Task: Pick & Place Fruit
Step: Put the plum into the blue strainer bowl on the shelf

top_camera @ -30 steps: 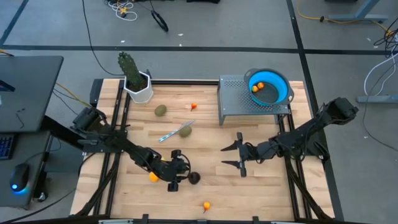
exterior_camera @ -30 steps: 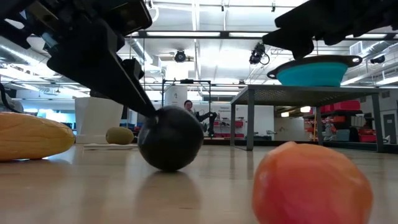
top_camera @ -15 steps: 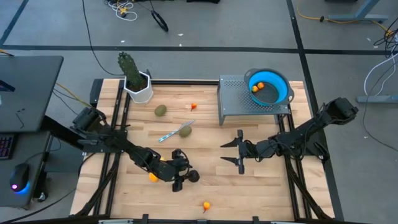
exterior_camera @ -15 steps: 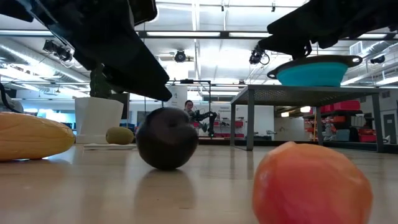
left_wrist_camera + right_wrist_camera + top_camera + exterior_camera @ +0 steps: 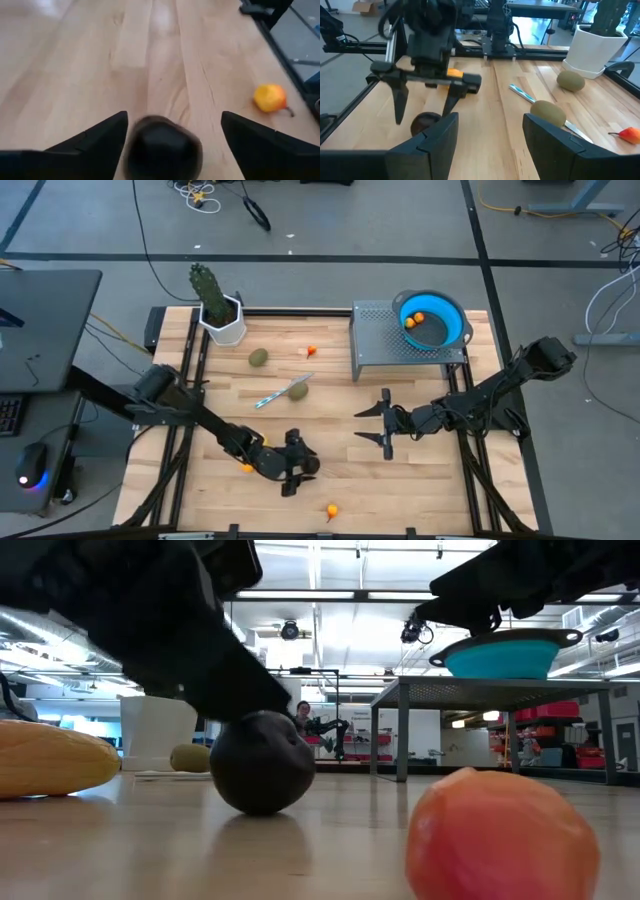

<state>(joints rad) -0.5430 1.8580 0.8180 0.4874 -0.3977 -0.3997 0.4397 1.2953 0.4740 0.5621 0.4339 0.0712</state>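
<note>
Left wrist view: left gripper [image 5: 172, 131] jaws open astride dark fruit [image 5: 161, 147]; centre, lower, then close. Right gripper [image 5: 385, 425] jaws open, idle at 3 o'clock.

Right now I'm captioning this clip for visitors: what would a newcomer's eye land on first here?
The left gripper near the front of the table, its fingers spread wide to either side of the dark round fruit, which sits on the wood between them. Next, the bright blue bowl up on the grey metal stand at the back right, with orange pieces in it. The right gripper waits open mid-table.
</note>
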